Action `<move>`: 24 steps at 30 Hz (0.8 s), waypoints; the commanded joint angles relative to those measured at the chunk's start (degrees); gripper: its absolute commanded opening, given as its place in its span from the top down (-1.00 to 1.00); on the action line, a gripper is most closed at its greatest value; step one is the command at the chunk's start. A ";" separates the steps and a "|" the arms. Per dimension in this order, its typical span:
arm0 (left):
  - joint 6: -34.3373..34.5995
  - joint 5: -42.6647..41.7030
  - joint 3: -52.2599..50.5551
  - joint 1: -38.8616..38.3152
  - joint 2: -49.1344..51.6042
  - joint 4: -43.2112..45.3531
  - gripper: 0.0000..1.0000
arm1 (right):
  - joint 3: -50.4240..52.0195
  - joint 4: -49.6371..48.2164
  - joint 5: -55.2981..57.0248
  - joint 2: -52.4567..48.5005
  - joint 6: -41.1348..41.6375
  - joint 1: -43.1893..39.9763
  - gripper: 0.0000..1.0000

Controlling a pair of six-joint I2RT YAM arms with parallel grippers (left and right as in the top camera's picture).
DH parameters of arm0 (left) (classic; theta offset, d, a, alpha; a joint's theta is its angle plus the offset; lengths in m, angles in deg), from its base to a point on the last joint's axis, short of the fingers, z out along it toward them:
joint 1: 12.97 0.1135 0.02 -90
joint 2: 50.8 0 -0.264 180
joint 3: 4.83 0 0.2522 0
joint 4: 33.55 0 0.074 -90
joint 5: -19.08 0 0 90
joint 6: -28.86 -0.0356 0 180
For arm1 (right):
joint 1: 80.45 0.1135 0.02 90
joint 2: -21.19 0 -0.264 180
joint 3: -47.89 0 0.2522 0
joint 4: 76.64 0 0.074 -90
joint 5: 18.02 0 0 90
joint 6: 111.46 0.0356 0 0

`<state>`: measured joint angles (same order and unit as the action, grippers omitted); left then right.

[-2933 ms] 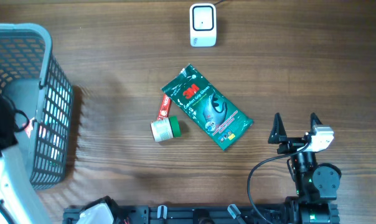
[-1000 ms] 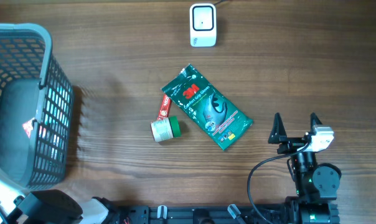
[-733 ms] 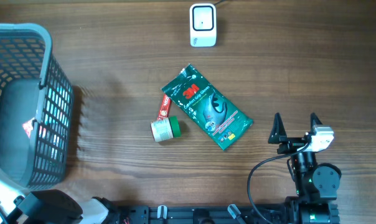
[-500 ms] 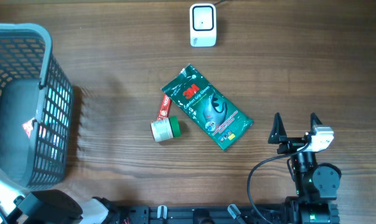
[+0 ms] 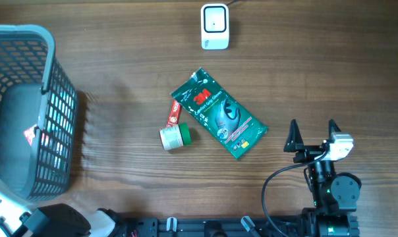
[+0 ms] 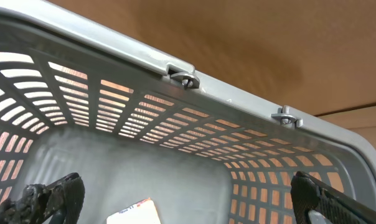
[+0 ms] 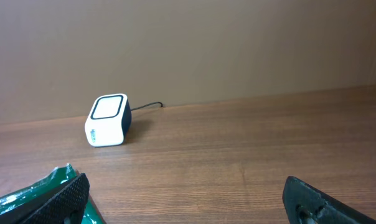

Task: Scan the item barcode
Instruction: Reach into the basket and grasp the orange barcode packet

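A green 3M packet [image 5: 219,113] lies flat mid-table, a small white jar [image 5: 174,135] with a green lid and a red packet beside its left edge. The white scanner [image 5: 214,26] stands at the far edge, its cable running back. My right gripper [image 5: 312,135] rests open to the right of the packet, nothing between its fingers. In the right wrist view the scanner [image 7: 108,120] is ahead to the left and the packet's corner [image 7: 32,194] shows by the left finger. My left gripper [image 6: 188,208] is open above the basket [image 6: 238,93], holding nothing.
The grey mesh basket [image 5: 47,39] fills the table's left side, a white card with a red edge [image 5: 29,135] on its floor. The card [image 6: 135,213] also shows low in the left wrist view. The left arm's body [image 5: 54,224] sits at the bottom left corner.
The left arm has drawn back out of the basket toward the bottom left corner, barely moving in the last second. The right arm and the items have not moved.
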<state>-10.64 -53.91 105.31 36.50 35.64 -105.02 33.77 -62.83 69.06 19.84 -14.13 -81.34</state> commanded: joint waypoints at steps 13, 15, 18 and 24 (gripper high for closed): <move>1.92 -10.56 0.26 -5.66 12.59 -7.17 -1.00 | 0.07 -0.13 0.31 0.00 0.26 0.28 -0.99; 8.74 -10.60 0.26 -7.39 16.76 -9.99 -1.00 | 0.07 -0.13 0.31 0.00 0.24 0.28 -0.99; 18.86 -10.58 0.02 -8.50 21.29 -12.50 -1.00 | 0.07 -0.13 0.31 0.00 0.26 0.28 -1.00; 26.51 -10.56 -3.02 -8.76 27.32 -11.96 -1.00 | 0.07 -0.13 0.31 0.00 0.26 0.28 -1.00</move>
<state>8.66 -64.44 104.37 27.89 59.94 -117.22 33.77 -62.83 69.06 19.84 -14.13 -81.34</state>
